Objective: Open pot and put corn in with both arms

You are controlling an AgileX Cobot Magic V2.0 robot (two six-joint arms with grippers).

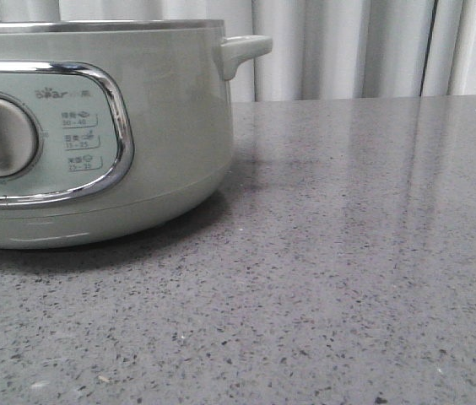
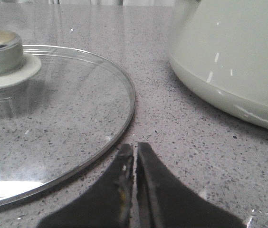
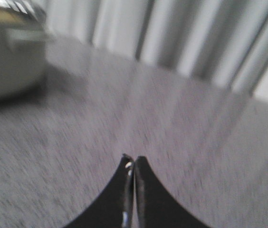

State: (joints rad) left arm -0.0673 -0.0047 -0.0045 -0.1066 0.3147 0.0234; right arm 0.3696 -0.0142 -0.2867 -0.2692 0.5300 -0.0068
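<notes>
While both pincers, left [image 2: 135, 152] and right [image 3: 133, 164], sit closed and empty, the pot [image 2: 234, 57] stands apart.

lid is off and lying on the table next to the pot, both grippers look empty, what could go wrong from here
The glass lid lies flat on the table, right in front of the shut left gripper; a forward move could push or chip it. The pot stands near the lid, so a shoved lid might strike its wall. No corn shows in any view, and the right wrist picture is blurred, so the right gripper may be searching without a clear target.
</notes>
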